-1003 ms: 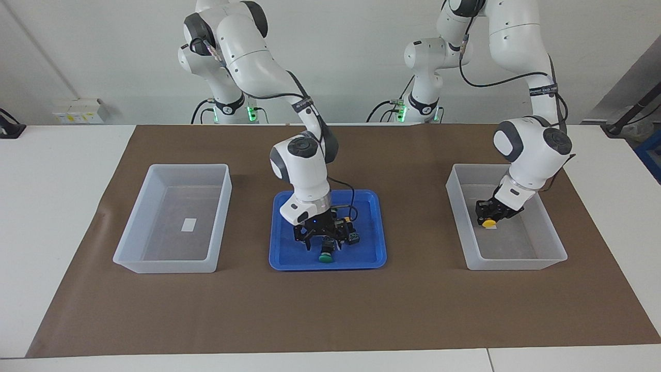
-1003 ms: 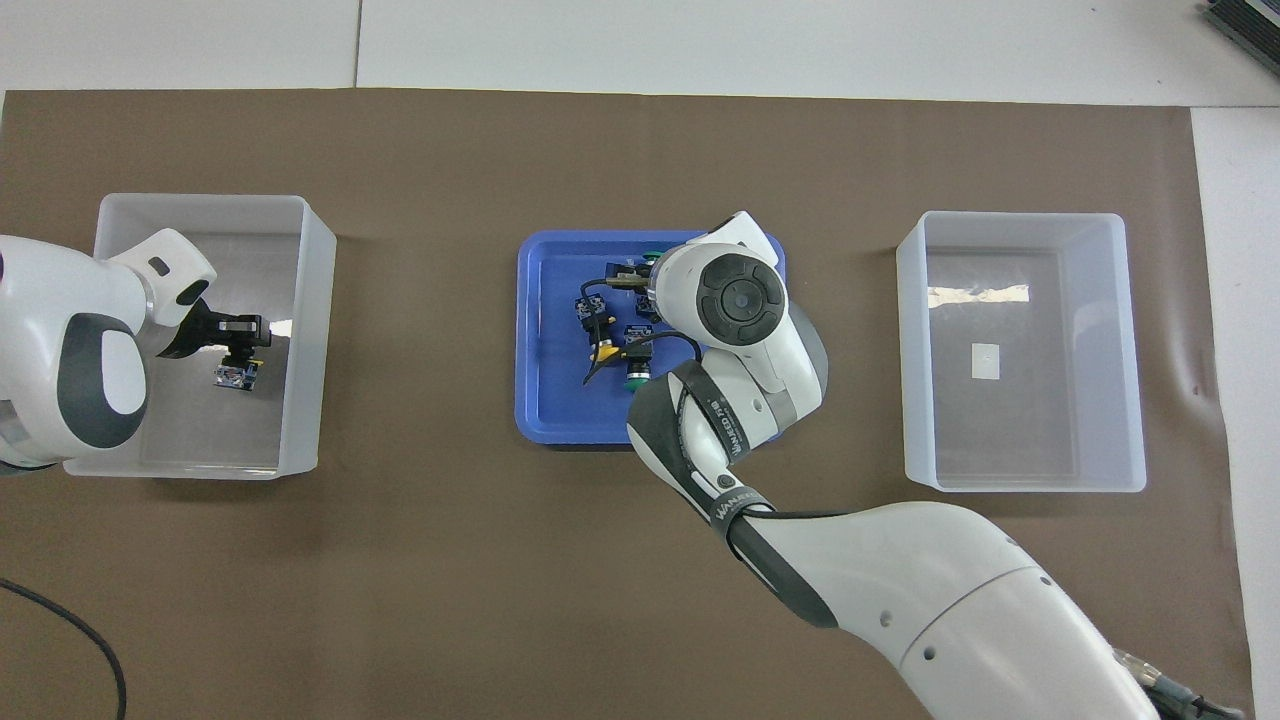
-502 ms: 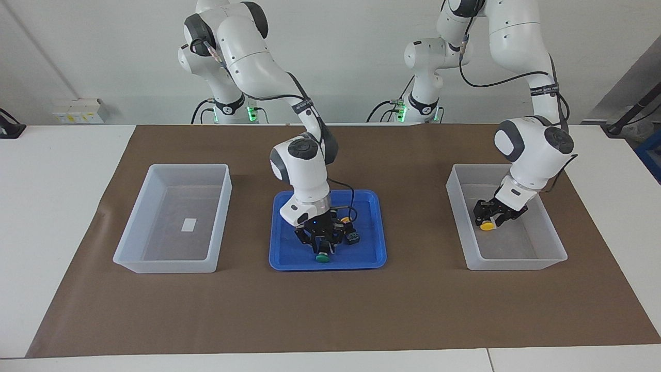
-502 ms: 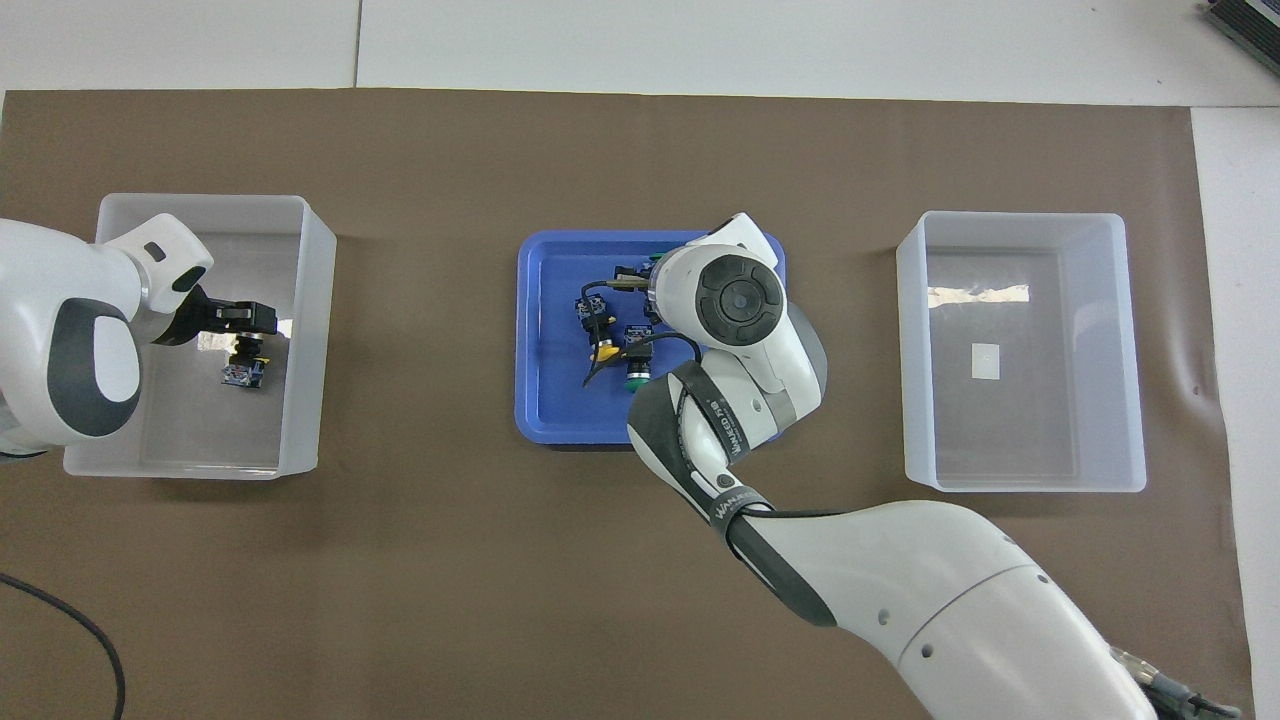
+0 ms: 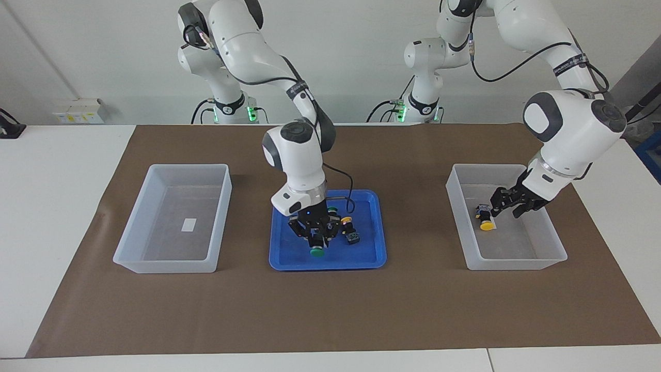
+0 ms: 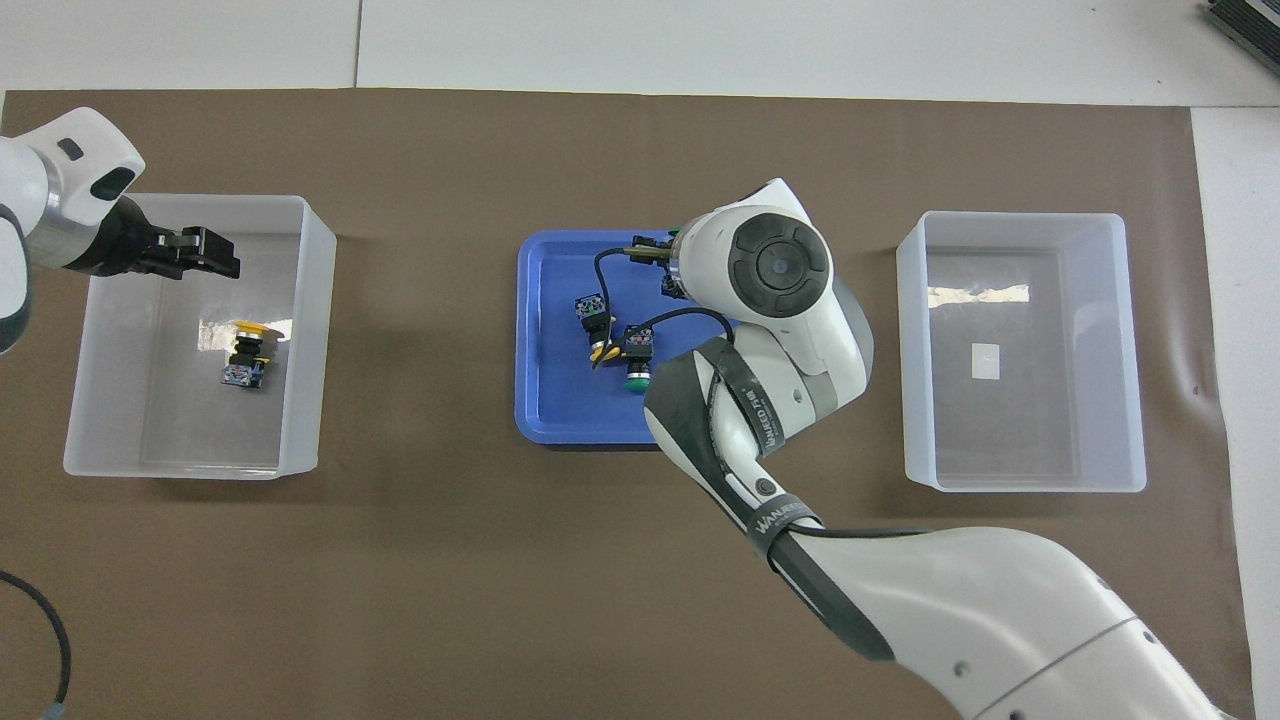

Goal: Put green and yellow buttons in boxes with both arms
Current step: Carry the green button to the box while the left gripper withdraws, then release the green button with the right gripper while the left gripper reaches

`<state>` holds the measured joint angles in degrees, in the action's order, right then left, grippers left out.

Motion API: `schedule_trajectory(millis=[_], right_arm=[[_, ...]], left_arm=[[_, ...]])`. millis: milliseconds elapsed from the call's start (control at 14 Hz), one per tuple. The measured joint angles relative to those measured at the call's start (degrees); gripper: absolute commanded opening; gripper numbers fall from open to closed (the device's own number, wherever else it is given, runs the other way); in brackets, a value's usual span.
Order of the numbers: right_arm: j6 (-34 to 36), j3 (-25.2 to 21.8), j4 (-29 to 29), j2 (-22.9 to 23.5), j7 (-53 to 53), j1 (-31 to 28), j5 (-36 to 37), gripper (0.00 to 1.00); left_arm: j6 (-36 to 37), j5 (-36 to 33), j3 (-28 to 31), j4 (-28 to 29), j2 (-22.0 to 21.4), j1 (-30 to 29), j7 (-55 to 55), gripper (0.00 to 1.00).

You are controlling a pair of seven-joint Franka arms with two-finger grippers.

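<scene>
A: Right gripper?
B: Pinched shut on the green button, low over the blue tray mid-table. Only the facing view shows that. From overhead the wrist hides the gripper and nearly all of the button.
A: Left gripper?
B: Fingers spread, empty, above the left-end box at the left arm's end of the table. The overhead view shows it clear of the boxed yellow button.
A: How does that button lie?
B: On its side on the box floor, cap pointing away from the robots.
A: What else is in the tray?
B: The tray yellow button and the second green button, around the tray's middle. Overhead plainly shows that green one.
A: Right-end box?
B: Holds only a sticker.
A: Change from a second ago?
B: The left gripper was down in the box, clamped on the yellow button. It has let go and risen. The right gripper was spread around the green button. It has closed, and its arm sits higher.
</scene>
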<state>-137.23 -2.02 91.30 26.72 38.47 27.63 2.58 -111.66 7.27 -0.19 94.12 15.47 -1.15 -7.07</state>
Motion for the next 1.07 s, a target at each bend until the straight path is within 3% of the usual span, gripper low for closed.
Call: schedule_trajectory(millis=[215, 502, 860, 1075], right_arm=[[9.67, -0.03, 0.5, -8.65, -0.4, -4.03, 0.0, 0.0], [16.51, -0.11, 3.74, -14.63, -12.16, -12.51, 0.01, 0.0], [17.11, -0.22, 11.52, -17.48, -30.59, -23.73, 0.01, 0.0], [13.44, -0.24, 18.62, -19.08, -37.92, -28.93, 0.01, 0.0]], left_arm=[[0.66, 0.29, -0.16, -2.48, 1.59, 3.98, 7.23, 0.63], [-0.77, 0.3, -0.27, -3.15, 2.68, 8.71, 14.57, 0.63], [-2.55, 0.8, -0.17, -3.01, 2.94, 9.33, 16.38, 0.61], [-3.43, 0.82, -0.16, -2.87, 3.45, 9.85, 16.8, 0.61]])
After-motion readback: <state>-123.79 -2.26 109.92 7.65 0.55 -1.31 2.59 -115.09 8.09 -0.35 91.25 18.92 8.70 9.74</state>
